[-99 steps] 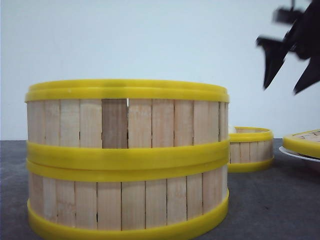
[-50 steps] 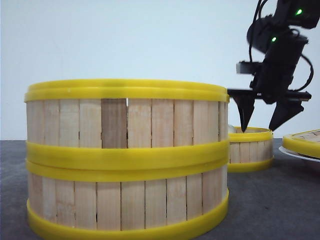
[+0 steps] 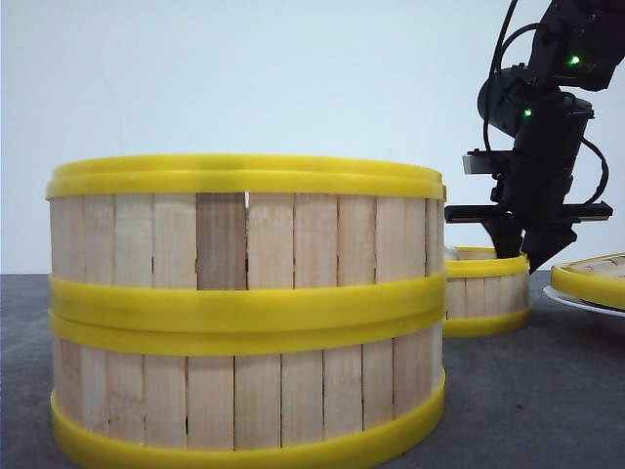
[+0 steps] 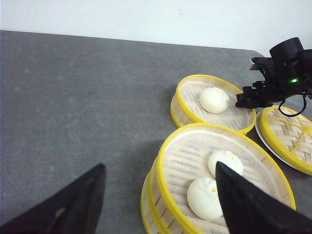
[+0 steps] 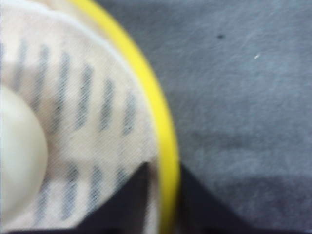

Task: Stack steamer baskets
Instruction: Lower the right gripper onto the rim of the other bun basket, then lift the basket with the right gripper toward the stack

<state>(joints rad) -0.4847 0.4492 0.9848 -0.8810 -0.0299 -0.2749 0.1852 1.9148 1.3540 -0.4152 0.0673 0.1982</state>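
While two round, slatted wooden steamer baskets with yellow rims [image 3: 249,308] sit stacked at lower left, the right gripper [image 3: 522,256] pinches the third basket's [image 3: 488,290] light, stiff rim at right, a sound hold.

- Open grey table [image 4: 73,97] all along one side of the baskets, free for passing.
- Narrow gap only between the two-basket stack [image 3: 244,313] and the single basket [image 3: 488,293].
- Lid on a plate [image 4: 287,141] crowding just beside both.

Steamer baskets [image 3: 244,308]: pale wood slats, yellow bands; buns [image 4: 214,99] white; table [image 4: 73,97] grey.
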